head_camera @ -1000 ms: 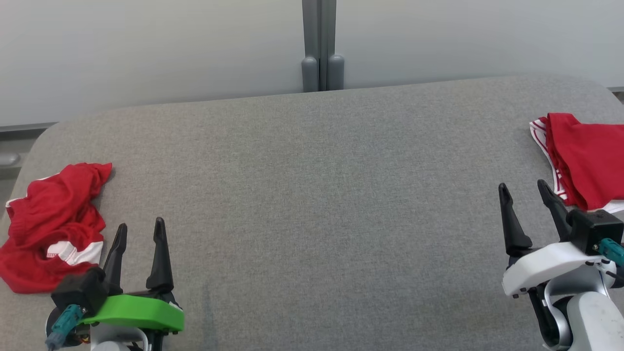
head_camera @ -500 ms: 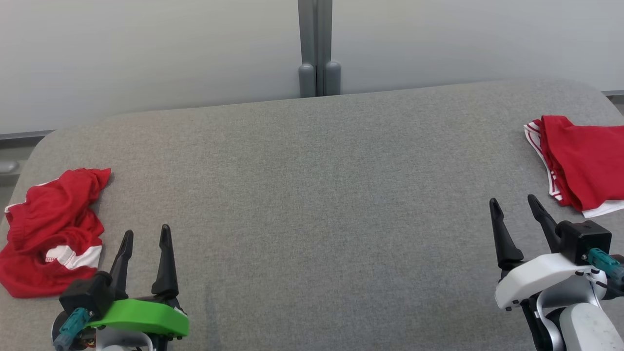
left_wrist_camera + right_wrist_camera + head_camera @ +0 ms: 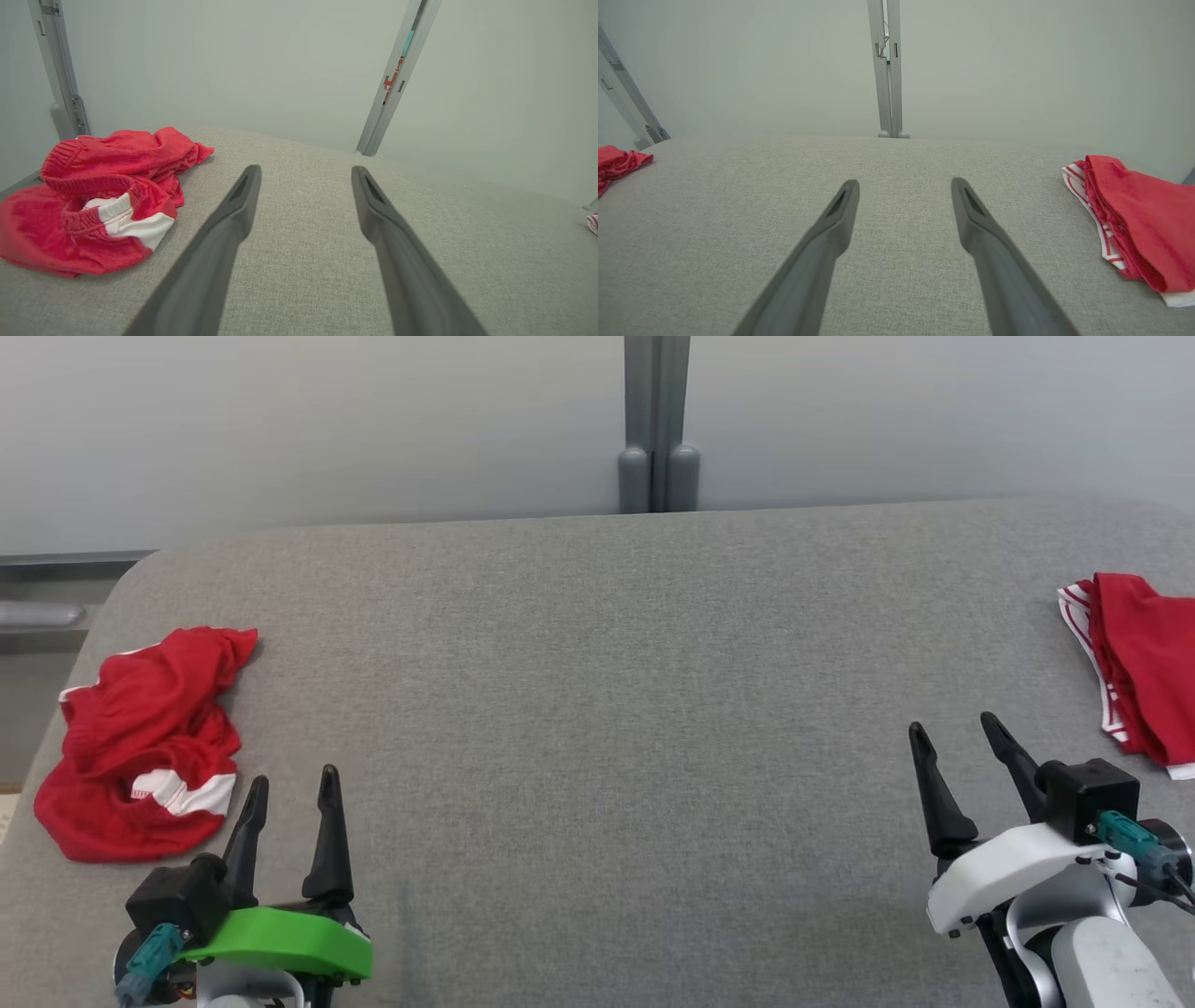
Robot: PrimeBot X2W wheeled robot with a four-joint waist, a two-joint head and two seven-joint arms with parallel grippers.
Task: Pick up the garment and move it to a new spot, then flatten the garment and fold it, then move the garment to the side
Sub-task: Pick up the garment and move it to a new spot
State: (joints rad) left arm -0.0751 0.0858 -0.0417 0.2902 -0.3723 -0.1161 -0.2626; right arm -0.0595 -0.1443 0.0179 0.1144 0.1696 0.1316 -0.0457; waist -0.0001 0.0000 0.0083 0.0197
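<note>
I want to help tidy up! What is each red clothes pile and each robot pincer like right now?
Left red garment: crumpled in a heap on the grey surface, not held.
Right red garment: folded, lying flat, not held.
Left pincer: open, empty, near the crumpled heap.
Right pincer: open, empty.

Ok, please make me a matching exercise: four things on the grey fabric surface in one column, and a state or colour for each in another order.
Things:
1. left garment
2. right garment
3. left gripper
4. right gripper

States or colours:
a. folded, striped white edge showing
b. open, on a green shell
c. crumpled heap
d. open, on a white shell

Pairs: 1-c, 2-a, 3-b, 4-d
</note>
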